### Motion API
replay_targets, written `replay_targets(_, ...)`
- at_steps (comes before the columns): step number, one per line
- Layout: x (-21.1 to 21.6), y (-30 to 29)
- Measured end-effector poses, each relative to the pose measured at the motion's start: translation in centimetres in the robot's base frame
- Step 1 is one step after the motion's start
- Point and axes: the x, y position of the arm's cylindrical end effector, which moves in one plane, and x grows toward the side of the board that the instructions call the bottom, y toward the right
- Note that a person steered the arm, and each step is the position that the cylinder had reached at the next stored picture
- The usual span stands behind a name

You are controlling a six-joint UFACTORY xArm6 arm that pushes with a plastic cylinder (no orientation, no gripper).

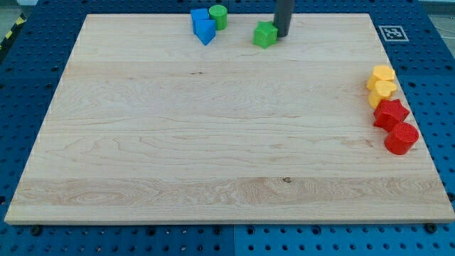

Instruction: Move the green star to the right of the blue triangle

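The green star (265,34) lies near the board's top edge, right of the middle. My tip (282,35) stands right beside it on its right, touching or nearly so. The blue triangle (206,32) lies to the star's left, with a gap between them. A blue cube (199,18) sits just above the triangle and a green cylinder (218,16) is at their upper right.
Two yellow blocks (382,83) and two red blocks (394,125) form a column at the right edge of the wooden board (213,142). A marker tag (392,33) is at the top right corner.
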Motion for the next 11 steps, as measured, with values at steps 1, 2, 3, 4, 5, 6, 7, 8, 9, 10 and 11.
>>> replay_targets(1, 0.0, -1.4)
replay_targets(2, 1.4, -1.1)
replay_targets(3, 2.0, -2.2)
replay_targets(4, 2.0, -4.3)
replay_targets(5, 3.2, -2.2)
replay_targets(6, 5.1, 0.3)
replay_targets(7, 6.6, -1.2)
replay_targets(8, 5.9, -3.5)
replay_targets(9, 2.9, -3.7)
replay_targets(10, 2.4, -3.8)
replay_targets(11, 4.0, -3.8)
